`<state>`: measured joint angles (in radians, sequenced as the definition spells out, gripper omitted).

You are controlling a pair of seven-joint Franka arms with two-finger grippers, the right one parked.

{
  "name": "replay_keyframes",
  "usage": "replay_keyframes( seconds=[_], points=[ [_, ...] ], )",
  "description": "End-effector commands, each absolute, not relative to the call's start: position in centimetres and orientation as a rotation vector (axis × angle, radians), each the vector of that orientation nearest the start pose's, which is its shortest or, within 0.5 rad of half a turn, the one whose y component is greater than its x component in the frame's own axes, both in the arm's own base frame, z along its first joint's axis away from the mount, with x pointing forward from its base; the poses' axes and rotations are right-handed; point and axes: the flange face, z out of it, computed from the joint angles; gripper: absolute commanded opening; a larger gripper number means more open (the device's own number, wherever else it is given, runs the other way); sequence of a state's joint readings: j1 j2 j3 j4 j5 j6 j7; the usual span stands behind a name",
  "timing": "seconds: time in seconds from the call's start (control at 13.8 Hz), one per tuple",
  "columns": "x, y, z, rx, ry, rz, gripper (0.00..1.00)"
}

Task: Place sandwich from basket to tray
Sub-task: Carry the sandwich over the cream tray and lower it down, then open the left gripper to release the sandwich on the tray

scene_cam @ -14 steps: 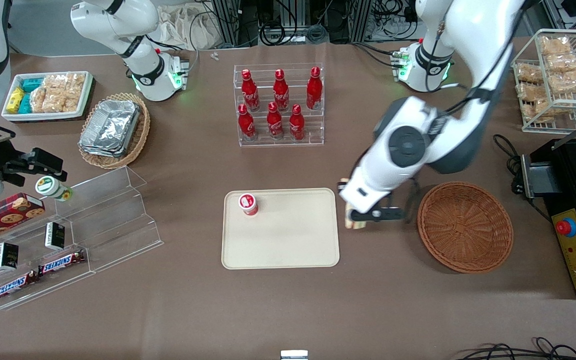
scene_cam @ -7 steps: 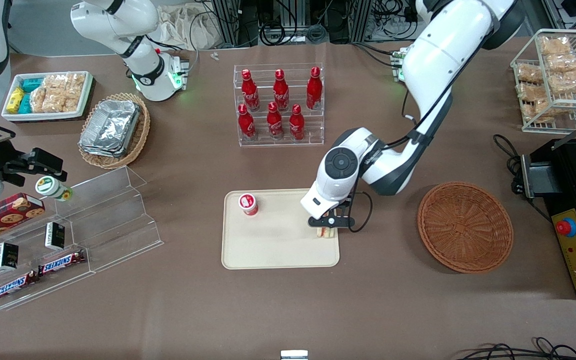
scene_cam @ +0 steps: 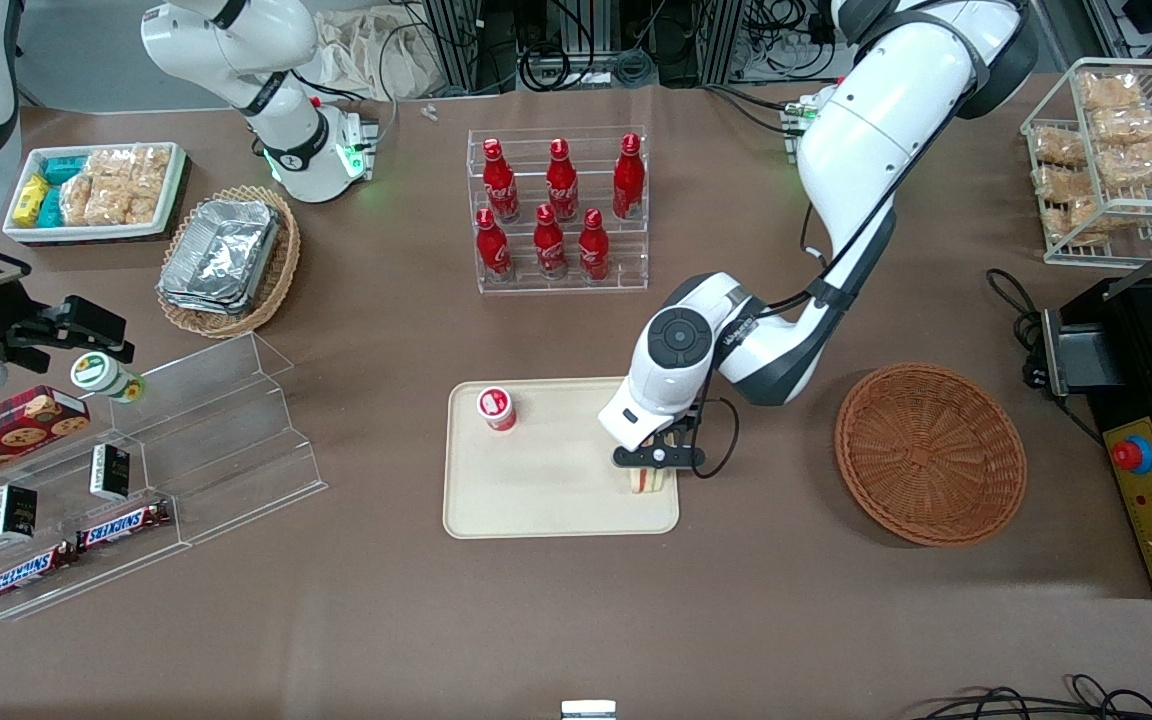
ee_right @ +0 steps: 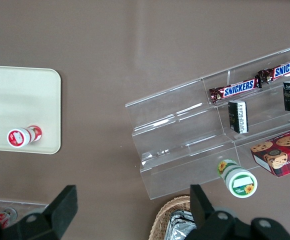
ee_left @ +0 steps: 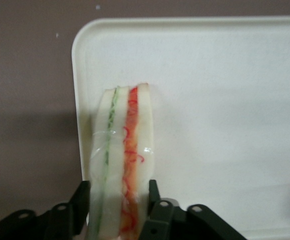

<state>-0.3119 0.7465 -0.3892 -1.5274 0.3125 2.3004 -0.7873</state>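
The sandwich (scene_cam: 646, 480) is a white wedge with orange-red and green filling in clear wrap. It stands at the corner of the beige tray (scene_cam: 556, 485) nearest the working arm's end and the front camera. My left gripper (scene_cam: 651, 458) is right above it and shut on it. In the left wrist view the black fingers (ee_left: 152, 192) press both sides of the sandwich (ee_left: 122, 150) just inside the rim of the tray (ee_left: 225, 125), with my gripper (ee_left: 116, 194) around its upper part. The reddish-brown basket (scene_cam: 929, 452) is empty, toward the working arm's end.
A small red-and-white bottle (scene_cam: 497, 408) stands on the tray. A rack of red cola bottles (scene_cam: 561, 210) stands farther from the camera. A clear stepped shelf (scene_cam: 206, 440) with snack bars, a tan basket of foil containers (scene_cam: 226, 260) and a black machine (scene_cam: 1146, 400) flank the tray.
My left gripper has carried the sandwich from beside the tray's edge onto the tray, then shifted it down toward the corner nearer the front camera.
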Motion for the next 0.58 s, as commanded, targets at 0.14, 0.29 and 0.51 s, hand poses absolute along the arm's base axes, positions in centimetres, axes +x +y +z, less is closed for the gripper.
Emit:
replay_keyframes(
  seconds=[0.14,0.29,0.51],
  points=[
    [59.1,-38.6,37.3,-3.136,-0.1,-0.196,1.0],
    [58.8,-36.0,42.2,-3.127,-0.174,-0.147,1.0],
    [57.8,-31.8,48.6,-3.12,-0.158,-0.083,1.0]
  ],
)
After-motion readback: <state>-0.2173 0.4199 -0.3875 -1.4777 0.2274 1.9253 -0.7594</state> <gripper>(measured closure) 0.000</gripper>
